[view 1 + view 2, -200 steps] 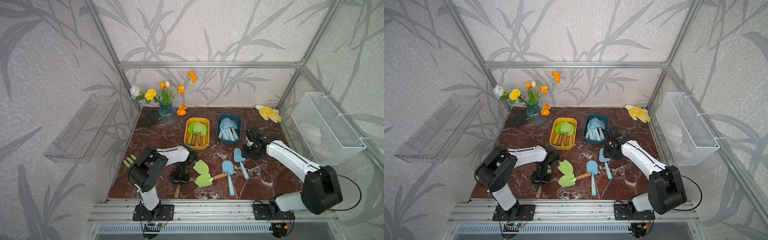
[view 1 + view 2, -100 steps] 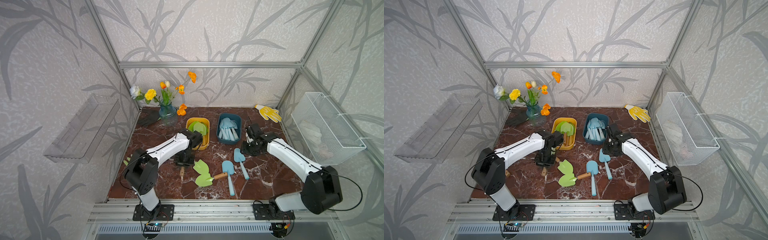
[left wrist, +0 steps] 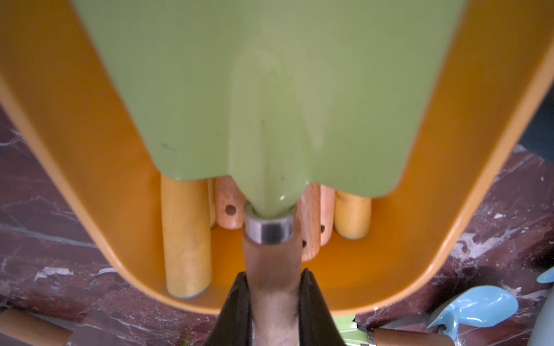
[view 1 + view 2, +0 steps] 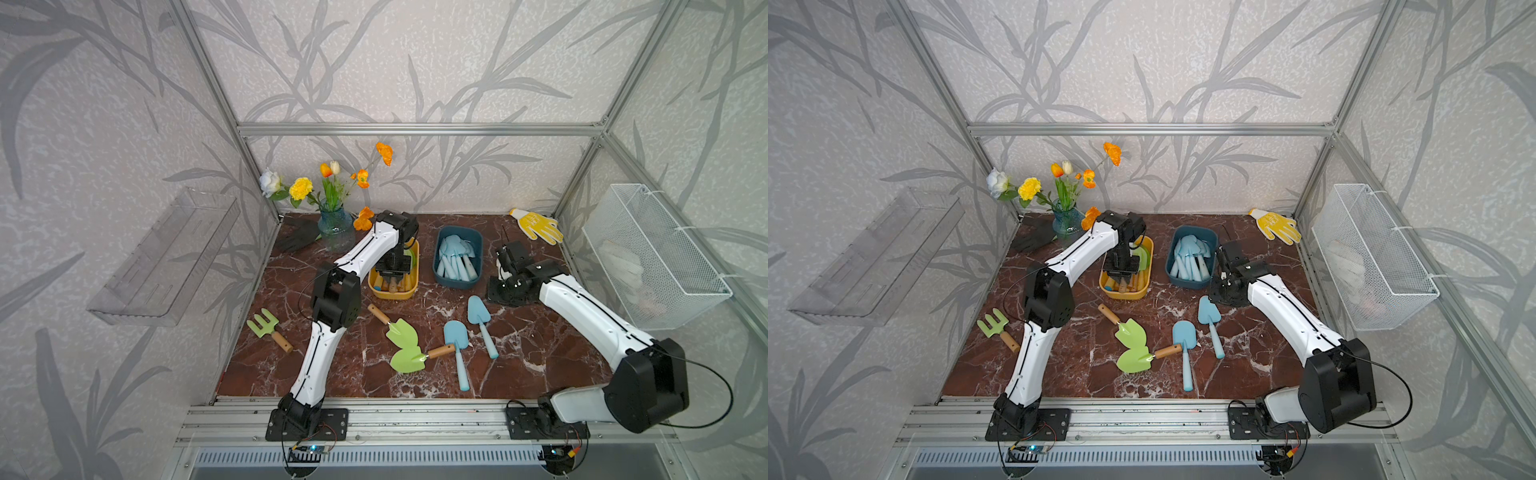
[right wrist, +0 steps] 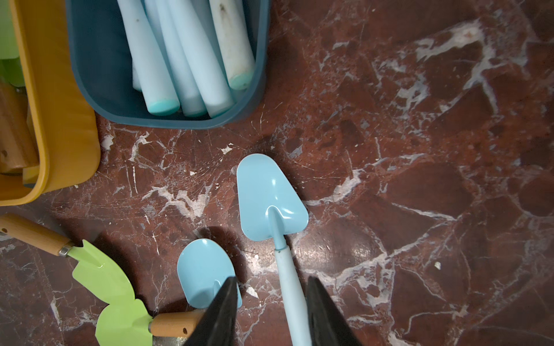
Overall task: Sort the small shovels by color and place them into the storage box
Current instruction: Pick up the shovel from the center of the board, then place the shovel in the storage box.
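- In both top views, your left tool [image 4: 392,270] is down inside the yellow box [image 4: 390,295], among green blades and wooden handles already stored there; the blue box [image 4: 455,284] beside it holds a stack of pale blue shovels [image 4: 455,259]; most of the sorting looks done.
- In a top view, 4 shovels lie loose on the bench [image 4: 1092,378]: 2 green shovels [image 4: 1131,332] overlapping blade on blade, and 2 blue shovels [image 4: 1183,334] just beside them; the green fork [image 4: 994,322] lies apart by the left arm and, by my reading, is not yours to sort; the right tool [image 4: 1224,286] hangs just beside the blue box, near the pointed blue shovel [image 4: 1207,309].
- In the left wrist view, the left tool [image 3: 272,302] is clamped on the wooden handle of a green shovel [image 3: 269,90]; the blade is over the yellow box, above the handles lying inside; it is not yet let go, so count this 1 as nearly placed.
- In the right wrist view, the right tool [image 5: 271,311] has its jaws apart and grips nothing; the handle of the pointed blue shovel runs between them, flat on the bench; I judge that to be your next pick; once the left tool lets go, 2 green and 2 blue are left.
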Tool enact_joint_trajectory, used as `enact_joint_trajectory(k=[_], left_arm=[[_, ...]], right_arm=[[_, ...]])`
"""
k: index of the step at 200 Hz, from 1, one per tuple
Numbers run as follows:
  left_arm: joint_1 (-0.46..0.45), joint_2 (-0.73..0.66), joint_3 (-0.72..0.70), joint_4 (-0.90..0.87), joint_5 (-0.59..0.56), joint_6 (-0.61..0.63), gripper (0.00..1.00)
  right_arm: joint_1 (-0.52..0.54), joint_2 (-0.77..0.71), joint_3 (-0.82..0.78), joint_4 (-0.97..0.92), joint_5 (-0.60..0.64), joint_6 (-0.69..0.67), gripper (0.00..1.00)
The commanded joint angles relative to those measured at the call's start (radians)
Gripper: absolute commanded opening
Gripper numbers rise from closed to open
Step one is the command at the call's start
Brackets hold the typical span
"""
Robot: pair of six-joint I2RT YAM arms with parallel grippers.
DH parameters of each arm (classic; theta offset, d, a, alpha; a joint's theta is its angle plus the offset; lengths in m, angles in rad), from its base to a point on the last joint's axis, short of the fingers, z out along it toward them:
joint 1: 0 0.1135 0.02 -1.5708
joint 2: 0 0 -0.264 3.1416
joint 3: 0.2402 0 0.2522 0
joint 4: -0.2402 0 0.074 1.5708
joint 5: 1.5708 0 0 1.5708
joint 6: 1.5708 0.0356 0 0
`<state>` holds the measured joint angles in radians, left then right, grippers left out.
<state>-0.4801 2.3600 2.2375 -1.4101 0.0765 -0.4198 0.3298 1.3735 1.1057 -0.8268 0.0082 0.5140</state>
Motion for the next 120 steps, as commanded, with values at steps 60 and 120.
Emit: enact_joint_trajectory(k=[60,120], left_arm=[[0.044,0.02,0.045,-0.026,0.001,0.016,0.39],[-0.008,-0.114,0.007,0.007,0.017,-0.029,0.72]], right_arm=[[-0.021,-0.107,-0.071,-0.044,0.081,-0.022,0.41],[-0.022,-0.077,-0.084,-0.083,0.018,-0.032,0.46]])
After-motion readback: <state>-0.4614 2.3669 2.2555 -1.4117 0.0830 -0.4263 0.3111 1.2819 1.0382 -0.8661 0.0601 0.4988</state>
